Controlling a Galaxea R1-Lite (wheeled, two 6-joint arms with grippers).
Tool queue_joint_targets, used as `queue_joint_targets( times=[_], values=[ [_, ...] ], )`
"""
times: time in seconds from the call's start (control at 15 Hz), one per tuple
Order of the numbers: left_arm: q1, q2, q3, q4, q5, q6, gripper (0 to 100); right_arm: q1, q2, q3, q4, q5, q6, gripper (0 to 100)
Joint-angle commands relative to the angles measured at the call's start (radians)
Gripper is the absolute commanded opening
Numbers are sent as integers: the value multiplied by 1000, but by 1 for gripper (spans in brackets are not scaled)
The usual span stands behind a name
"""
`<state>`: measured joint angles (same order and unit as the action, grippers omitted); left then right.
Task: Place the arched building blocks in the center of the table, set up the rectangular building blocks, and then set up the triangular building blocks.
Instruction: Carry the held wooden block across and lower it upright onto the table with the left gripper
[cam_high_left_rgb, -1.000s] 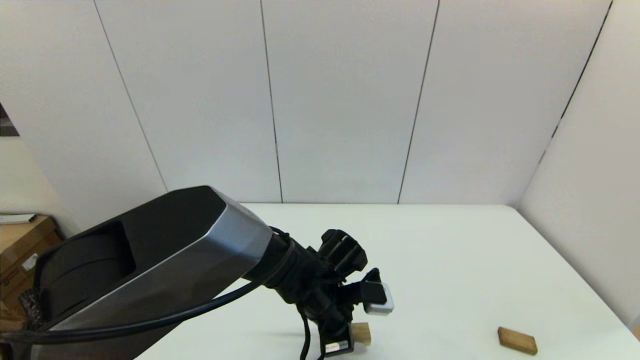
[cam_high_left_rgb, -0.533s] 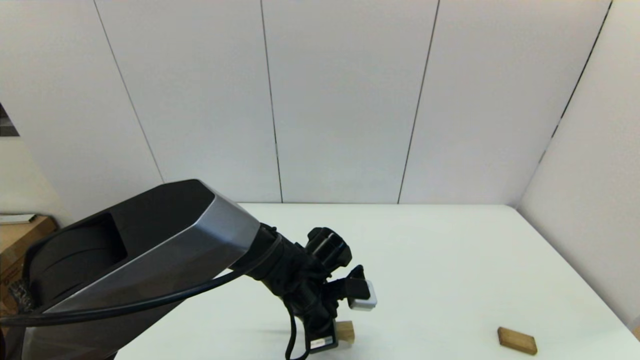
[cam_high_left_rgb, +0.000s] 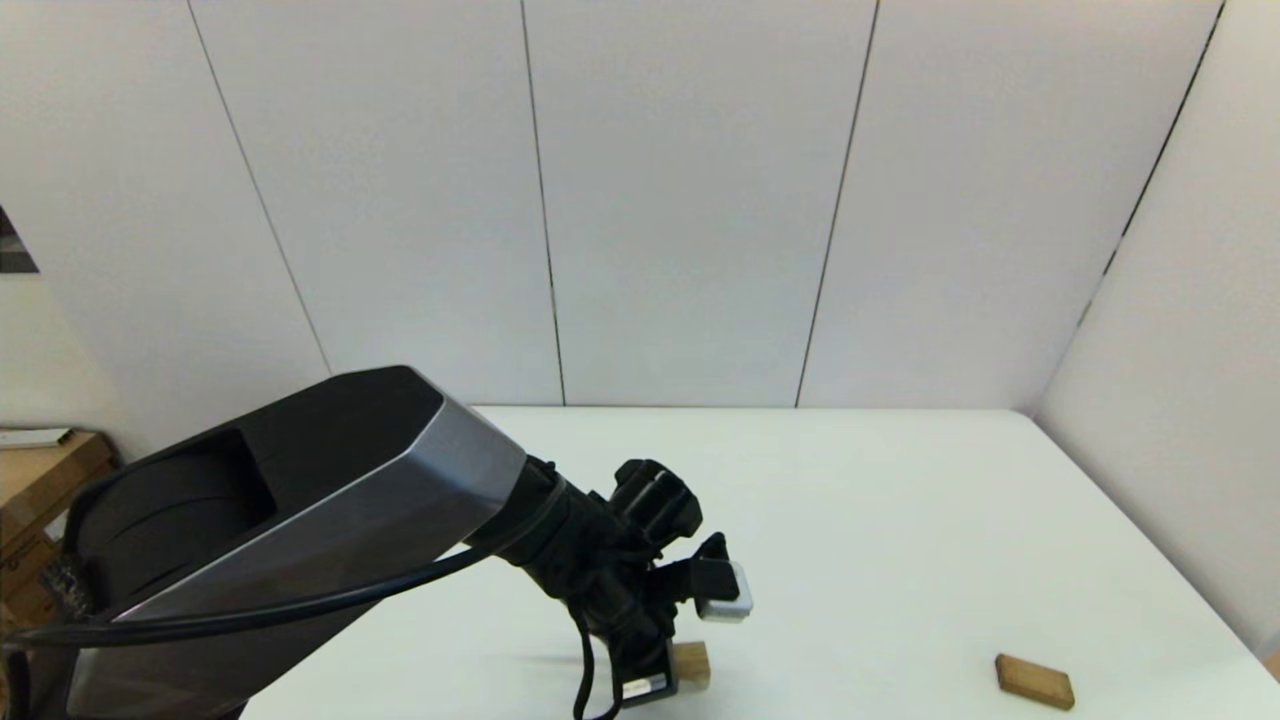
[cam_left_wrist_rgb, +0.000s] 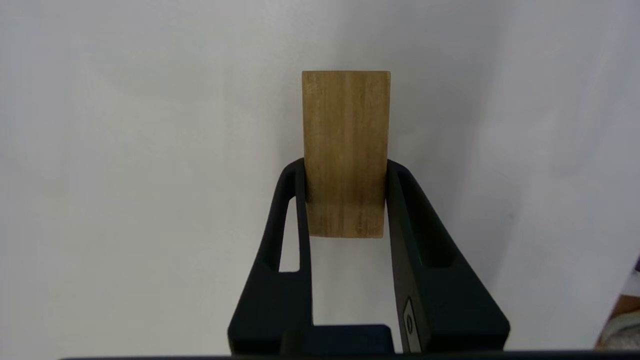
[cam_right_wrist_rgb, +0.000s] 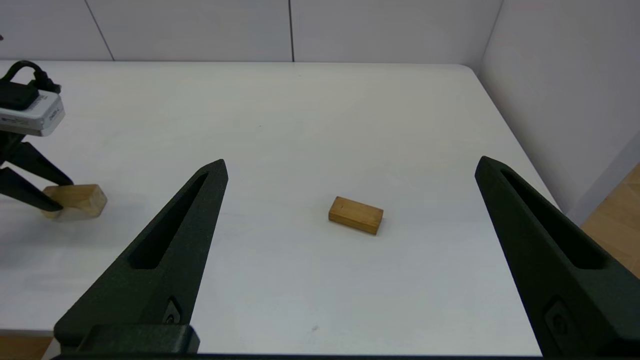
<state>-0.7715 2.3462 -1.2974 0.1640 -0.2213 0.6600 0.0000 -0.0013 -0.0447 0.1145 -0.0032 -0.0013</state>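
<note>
left gripper (cam_left_wrist_rgb: 345, 200) clamped on arched block (cam_left_wrist_rgb: 346, 150), apparently touching the table (cam_high_left_rgb: 900, 500); rectangular block (cam_right_wrist_rgb: 356, 214) lies beyond right gripper (cam_right_wrist_rgb: 350, 170) (fingers wide apart)

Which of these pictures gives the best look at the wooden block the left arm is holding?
The left wrist view: the arched block fills the middle, clamped between the left gripper's fingers. The head view shows only one end of it behind the arm. The right wrist view shows it small, far off at the edge.

Black-and-silver arm (cam_high_left_rgb: 300, 520) (cabled)
</note>
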Motion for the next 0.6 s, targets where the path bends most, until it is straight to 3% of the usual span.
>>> queue_joint_targets(
  times=[0.07,0.6],
  values=[
    [0,15,27,-49,-4,3,0,0,0,0,1,0,0,100],
    [1,21,40,-61,-4,3,0,0,0,0,1,0,0,100]
  ],
)
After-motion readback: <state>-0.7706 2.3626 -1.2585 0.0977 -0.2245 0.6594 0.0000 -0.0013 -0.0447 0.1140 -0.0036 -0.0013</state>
